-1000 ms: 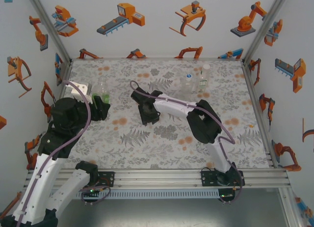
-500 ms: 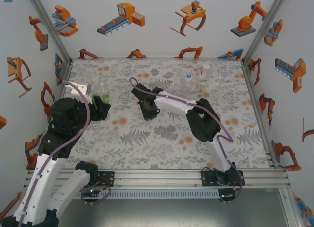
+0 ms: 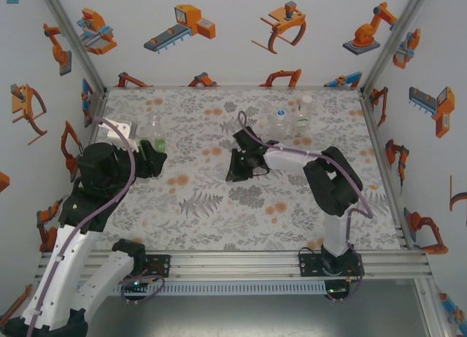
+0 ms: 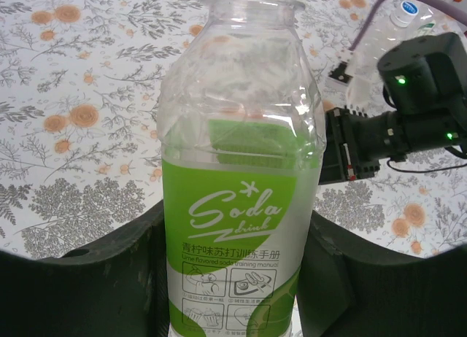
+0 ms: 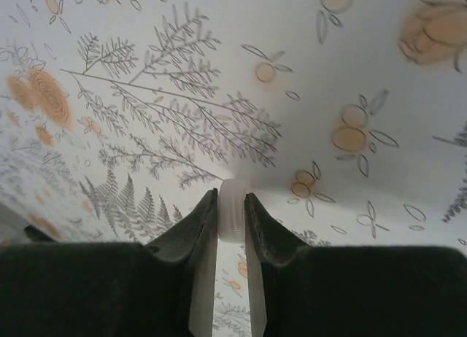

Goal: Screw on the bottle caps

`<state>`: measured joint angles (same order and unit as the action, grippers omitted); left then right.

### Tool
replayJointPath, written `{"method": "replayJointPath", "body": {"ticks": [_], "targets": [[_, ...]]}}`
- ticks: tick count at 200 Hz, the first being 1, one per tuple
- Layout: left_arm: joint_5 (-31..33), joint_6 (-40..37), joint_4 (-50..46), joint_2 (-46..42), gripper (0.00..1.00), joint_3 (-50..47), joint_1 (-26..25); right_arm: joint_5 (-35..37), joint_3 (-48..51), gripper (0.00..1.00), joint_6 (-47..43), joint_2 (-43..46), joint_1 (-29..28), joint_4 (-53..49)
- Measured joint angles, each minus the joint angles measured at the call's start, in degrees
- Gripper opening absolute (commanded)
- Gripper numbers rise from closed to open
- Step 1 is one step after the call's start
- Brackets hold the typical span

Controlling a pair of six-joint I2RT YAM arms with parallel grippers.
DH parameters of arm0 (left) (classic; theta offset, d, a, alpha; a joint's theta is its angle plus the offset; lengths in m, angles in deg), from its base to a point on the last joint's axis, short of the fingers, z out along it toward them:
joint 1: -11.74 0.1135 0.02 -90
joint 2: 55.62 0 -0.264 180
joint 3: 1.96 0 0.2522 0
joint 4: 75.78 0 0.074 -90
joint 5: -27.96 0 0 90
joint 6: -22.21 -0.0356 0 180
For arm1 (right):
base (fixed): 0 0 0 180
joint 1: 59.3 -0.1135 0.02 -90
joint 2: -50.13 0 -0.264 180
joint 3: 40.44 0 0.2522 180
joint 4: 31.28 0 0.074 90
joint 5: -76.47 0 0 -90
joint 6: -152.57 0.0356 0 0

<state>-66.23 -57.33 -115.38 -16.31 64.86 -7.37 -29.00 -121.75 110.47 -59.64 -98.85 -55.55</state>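
My left gripper [image 3: 149,160] is shut on the bottle with the green label [image 3: 154,135], which is held up in the air over the left of the table. In the left wrist view this bottle [image 4: 237,169] sits between my two fingers [image 4: 139,264] and its neck is open, with no cap on it. My right gripper [image 3: 233,171] hangs over the middle of the table. In the right wrist view its jaws [image 5: 231,200] pinch a small white bottle cap [image 5: 232,214] by its sides, above the floral cloth.
Two clear bottles [image 3: 280,122] [image 3: 303,114] stand at the back right of the table. The right arm's wrist [image 4: 408,111] shows to the right of the held bottle in the left wrist view. Patterned walls close in the left, back and right sides.
The right gripper has moved to the right, toward the table's middle, and the right arm's elbow has swung right. The left gripper and its bottle have stayed put.
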Motion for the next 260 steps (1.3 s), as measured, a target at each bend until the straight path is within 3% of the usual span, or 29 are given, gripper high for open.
{"method": "replayJointPath", "body": {"ticks": [39,75,114,175,260], "targets": [[-0.6,0.8,0.6,0.3,0.09,-0.3,0.1,-1.6,11.8,0.42,6.6,6.1,2.5,9.0],[-1.0,1.1,0.8,0.3,0.09,-0.3,0.1,2.0,12.6,0.45,8.3,7.9,3.4,7.4],[-1.0,1.1,0.8,0.1,0.09,-0.3,0.2,8.5,3.8,0.45,4.5,4.8,2.1,-4.1],[-1.2,1.1,0.8,0.2,0.09,-0.3,0.5,17.6,-15.8,0.47,-4.6,-5.4,-5.6,-23.1],[-1.9,1.6,1.5,0.9,0.08,-0.9,0.8,20.1,-17.6,0.43,-8.6,-6.4,-8.1,-31.5]]}}
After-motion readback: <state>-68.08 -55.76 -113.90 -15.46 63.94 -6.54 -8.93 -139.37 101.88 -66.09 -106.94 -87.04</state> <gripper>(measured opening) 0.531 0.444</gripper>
